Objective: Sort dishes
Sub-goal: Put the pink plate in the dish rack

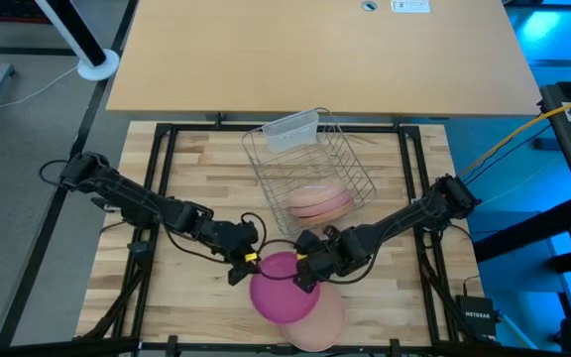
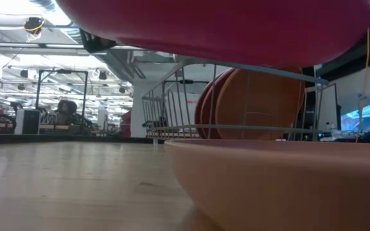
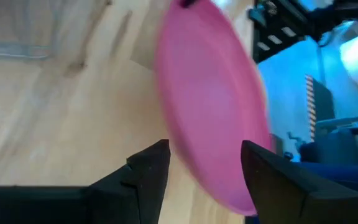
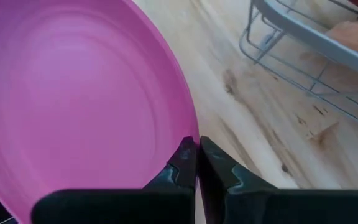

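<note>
- The right end effector (image 1: 305, 275) sits low in the centre of the high view, its fingers pinched together on the right rim of the magenta plate (image 1: 283, 288); its own wrist view shows the two fingertips (image 4: 185, 155) closed on that plate's (image 4: 73, 106) edge.
- The left end effector (image 1: 244, 266) is just left of the same plate in the high view, at its upper left edge. Its wrist view shows the fingers (image 3: 151, 165) spread apart, with the magenta plate (image 3: 210, 99) passing between and beyond them; whether they touch it cannot be told.
- The magenta plate is held above the table (image 1: 206, 169), overlapping a pale peach plate (image 1: 320, 319) that lies on the wood at the lower centre of the high view.
- In the low view the magenta plate (image 2: 236, 29) fills the top of the frame, clear of the peach plate (image 2: 281, 186) across the lower right.
- Above both end effectors in the high view, a wire rack (image 1: 340, 159) holds plates standing on edge (image 1: 320, 201); the low view shows them as terracotta-orange (image 2: 259, 106).
- A clear plastic tub (image 1: 291, 129) sits at the rack's upper end.
</note>
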Controlling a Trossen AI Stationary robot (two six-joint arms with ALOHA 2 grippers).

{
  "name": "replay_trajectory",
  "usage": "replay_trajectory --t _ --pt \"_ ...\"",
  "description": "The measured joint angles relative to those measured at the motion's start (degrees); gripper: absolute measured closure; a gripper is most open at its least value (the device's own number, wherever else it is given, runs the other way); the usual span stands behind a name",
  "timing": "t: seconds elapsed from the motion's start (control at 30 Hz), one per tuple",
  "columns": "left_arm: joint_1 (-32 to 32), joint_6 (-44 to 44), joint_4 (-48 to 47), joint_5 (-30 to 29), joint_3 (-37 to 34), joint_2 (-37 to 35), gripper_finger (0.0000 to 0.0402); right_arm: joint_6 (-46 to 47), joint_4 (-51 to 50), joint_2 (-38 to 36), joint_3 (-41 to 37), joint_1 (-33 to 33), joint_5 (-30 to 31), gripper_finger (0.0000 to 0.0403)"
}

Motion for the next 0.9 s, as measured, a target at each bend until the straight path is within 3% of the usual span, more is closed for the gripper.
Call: replay_trajectory --t 0.37,0.73,0.9 --pt "2.3 -2.6 0.2 -0.9 0.0 0.0 0.0215 -0.6 1.3 0.0 0.0 0.0 -1.6 0.04" --pt "0.7 -3.7 -1.1 -0.9 0.0 2.7 0.0216 -0.6 3.1 0.0 0.0 0.0 -1.5 0.04" --pt "0.1 -7.0 -1.1 -0.9 0.0 3.5 0.0242 -0.6 3.2 0.0 0.0 0.0 -1.4 0.0399"
